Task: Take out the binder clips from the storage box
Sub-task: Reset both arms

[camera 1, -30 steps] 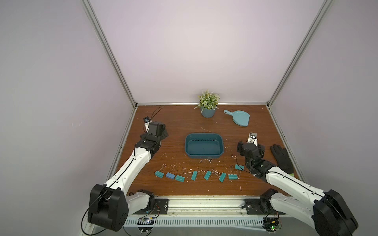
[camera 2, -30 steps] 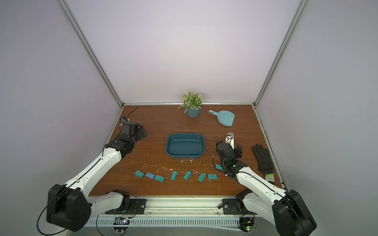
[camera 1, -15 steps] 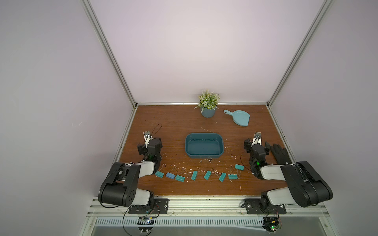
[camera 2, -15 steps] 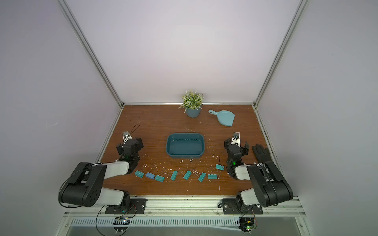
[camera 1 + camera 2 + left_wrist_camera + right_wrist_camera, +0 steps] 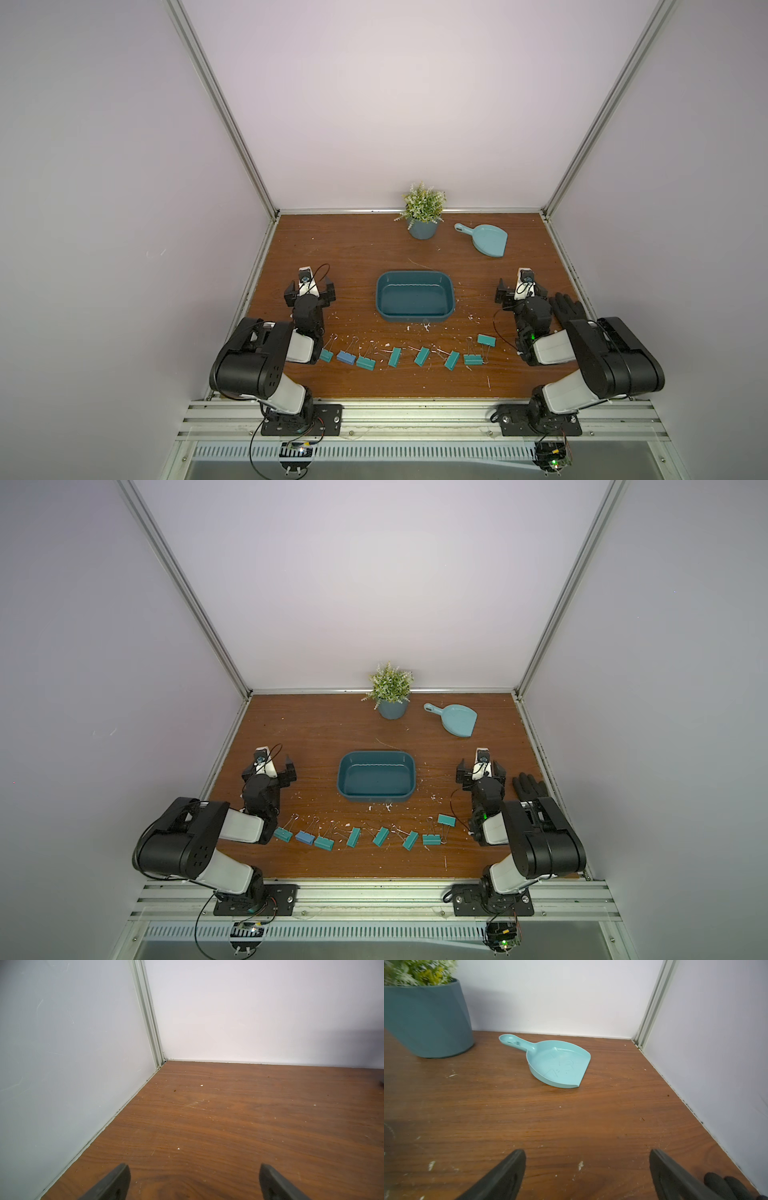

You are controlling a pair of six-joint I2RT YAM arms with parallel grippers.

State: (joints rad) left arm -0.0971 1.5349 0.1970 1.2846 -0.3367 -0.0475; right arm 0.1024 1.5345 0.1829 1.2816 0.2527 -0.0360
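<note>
Left gripper [image 5: 310, 288] wide open, holds nothing. Right gripper [image 5: 521, 289] same. Eight binder clips [image 5: 395, 357] lie in row on table [image 5: 353, 249], near side of one storage box [image 5: 414, 274]: seven teal, one blue clip [image 5: 345, 356]. One plant pot [image 5: 422, 229], one dustpan [image 5: 490, 241] far back. One black glove [image 5: 567, 309] right.
</note>
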